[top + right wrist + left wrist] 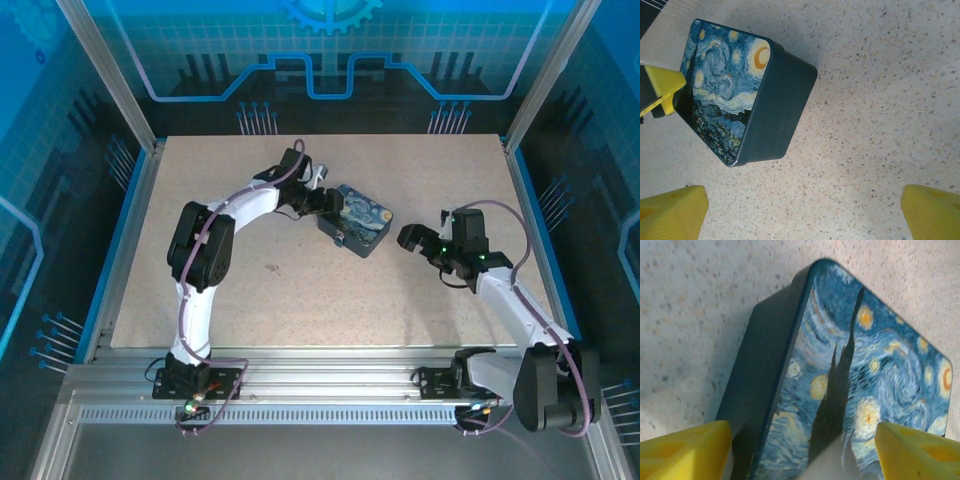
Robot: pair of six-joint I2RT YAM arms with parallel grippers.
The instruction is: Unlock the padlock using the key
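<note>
Mid-frame on the speckled worktop (300,290), the dark blue night-sky box (360,226) lies just ahead of the left gripper (326,206), fingers (685,450) spread; the right gripper (410,238), also spread, sits farther off.

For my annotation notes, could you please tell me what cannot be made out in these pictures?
1. The padlock and key: top external view, too small to pick out near the box.
2. The box's near end: left wrist view, cut by the bottom edge, under a pale blur.
3. Whether the left gripper touches the box: top external view, wrist hides the jaws.
</note>
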